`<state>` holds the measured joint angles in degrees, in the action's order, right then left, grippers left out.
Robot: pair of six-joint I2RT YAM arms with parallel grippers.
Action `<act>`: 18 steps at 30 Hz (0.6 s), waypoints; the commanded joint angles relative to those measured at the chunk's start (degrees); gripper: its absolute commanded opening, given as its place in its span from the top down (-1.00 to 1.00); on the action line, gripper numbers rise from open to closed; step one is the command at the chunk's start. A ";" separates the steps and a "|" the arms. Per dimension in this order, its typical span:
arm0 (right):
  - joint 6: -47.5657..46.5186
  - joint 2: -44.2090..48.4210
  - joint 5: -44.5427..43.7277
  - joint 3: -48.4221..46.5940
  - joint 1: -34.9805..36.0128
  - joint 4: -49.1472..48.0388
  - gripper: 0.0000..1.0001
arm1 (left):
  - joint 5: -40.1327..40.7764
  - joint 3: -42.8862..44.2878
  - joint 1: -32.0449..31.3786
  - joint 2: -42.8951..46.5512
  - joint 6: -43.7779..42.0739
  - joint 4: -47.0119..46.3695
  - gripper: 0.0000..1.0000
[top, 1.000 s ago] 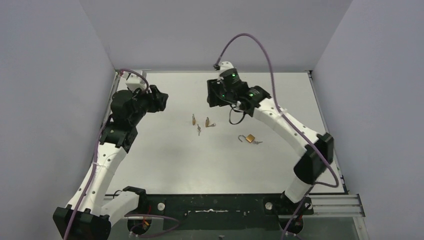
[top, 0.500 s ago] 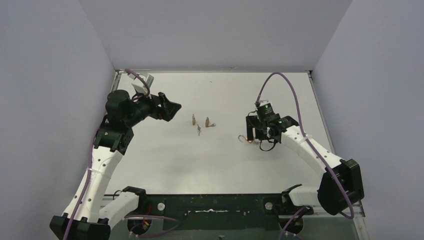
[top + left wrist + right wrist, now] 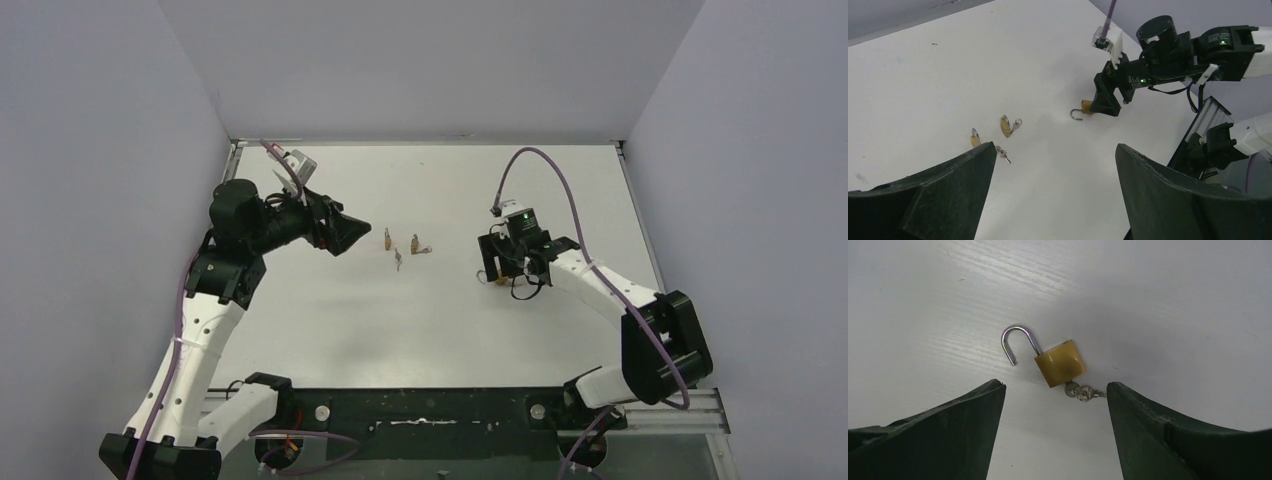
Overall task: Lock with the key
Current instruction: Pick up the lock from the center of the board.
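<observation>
White table point(image 3: 330, 330), grey walls round it. Brass padlock point(image 3: 1060, 363) lies flat on right half of table, shackle point(image 3: 1015, 342) swung open, key point(image 3: 1082, 392) apparently stuck in its bottom end. Right claw point(image 3: 497, 268) hangs just over it, jaws wide apart, holding nothing; lock lies between the fingers, untouched. Left claw point(image 3: 352, 232) also wide open & empty, aimed at two other small padlocks point(image 3: 1006, 126) mid-table. Step in hand, prob: approach to grasp lock body. Next: drop, close on body w/o knocking key, then press shackle in & turn key, likely needs 2nd arm.

Overhead view, wrist views share open padlock point(image 3: 1059, 363), right close
</observation>
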<state>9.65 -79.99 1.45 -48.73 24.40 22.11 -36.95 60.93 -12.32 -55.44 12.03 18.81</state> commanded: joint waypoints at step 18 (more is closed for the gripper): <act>-4.64 -7.35 6.98 2.38 -2.91 -10.48 -0.36 | -2.92 5.66 0.45 1.12 -7.03 4.66 -0.76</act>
<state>5.17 -88.55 8.19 -47.46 20.73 15.33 -39.31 63.81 -12.25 -55.27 6.33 23.66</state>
